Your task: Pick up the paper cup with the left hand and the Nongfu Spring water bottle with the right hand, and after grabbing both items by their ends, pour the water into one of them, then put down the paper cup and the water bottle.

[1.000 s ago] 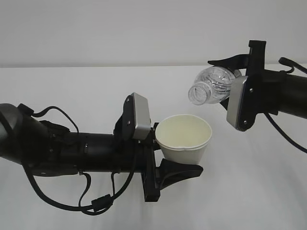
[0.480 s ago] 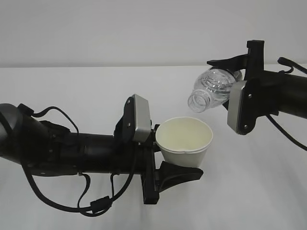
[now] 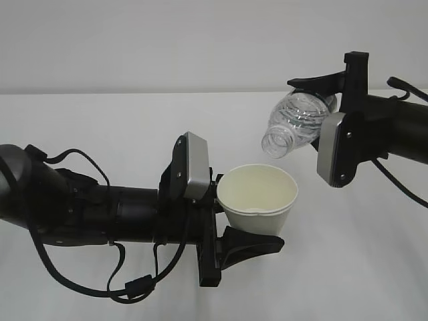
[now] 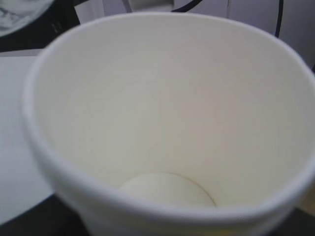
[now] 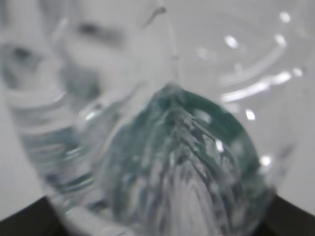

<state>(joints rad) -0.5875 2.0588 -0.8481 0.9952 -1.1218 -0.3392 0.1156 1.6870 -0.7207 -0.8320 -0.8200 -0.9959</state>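
Note:
My left gripper (image 3: pixel 254 219) is shut on the paper cup (image 3: pixel 258 198) and holds it upright above the table. The white cup's cream inside fills the left wrist view (image 4: pixel 162 98); I cannot tell whether water lies in it. My right gripper (image 3: pixel 314 114) is shut on the base end of the Nongfu Spring water bottle (image 3: pixel 297 119). The clear bottle is tipped, with its open mouth pointing down-left just above the cup's far right rim. No stream of water shows between them. In the right wrist view the bottle (image 5: pixel 162 147) is a blur with green showing through.
Both arms hang over a plain white table (image 3: pixel 100 127) in front of a pale wall. Black cables (image 3: pixel 100 284) loop under the left arm, and another trails from the right arm (image 3: pixel 394 130). A corner of the bottle (image 4: pixel 17 12) shows at the top left of the left wrist view.
The bottle's mouth has dipped lower towards the cup as the right gripper turned. The cup and left gripper have barely moved.

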